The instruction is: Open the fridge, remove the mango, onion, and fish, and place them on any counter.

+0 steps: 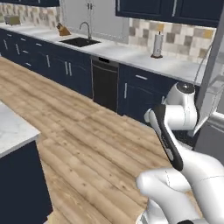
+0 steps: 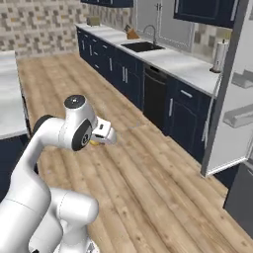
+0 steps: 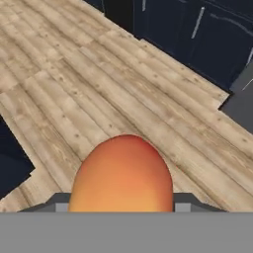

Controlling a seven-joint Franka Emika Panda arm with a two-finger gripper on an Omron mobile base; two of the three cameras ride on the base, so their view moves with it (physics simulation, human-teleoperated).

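Arm pose: you have the arm folded up over the wooden floor (image 1: pixel 87 144); in the left base view the upper links rise from the lower right and bend back on themselves, with the round white joint near the fridge (image 1: pixel 214 87).
Hand: in the right base view your gripper (image 2: pixel 99 140) hangs just beyond the big elbow joint, pointing out and down over the floor, away from the fridge door (image 2: pixel 232 89).
Fingers: they stand partly apart with the mango (image 3: pixel 122 175) clamped between them; in the hand view the two dark tips sit at either side of the fruit's base.
Mango: an orange-red rounded fruit, yellower at the bottom, held up off the floor; in the right base view you see only a sliver of yellow-orange under the hand.
Fridge: its grey door stands swung open at the right edge of the right base view, with white shelves showing inside.
Counter: the marble island top (image 1: pixel 13 127) lies at the left of the left base view, well apart from the hand.
Wall run: navy cabinets (image 2: pixel 123 69), a black dishwasher (image 1: pixel 104 83) and a sink (image 1: pixel 79 41) line the far side of the floor.
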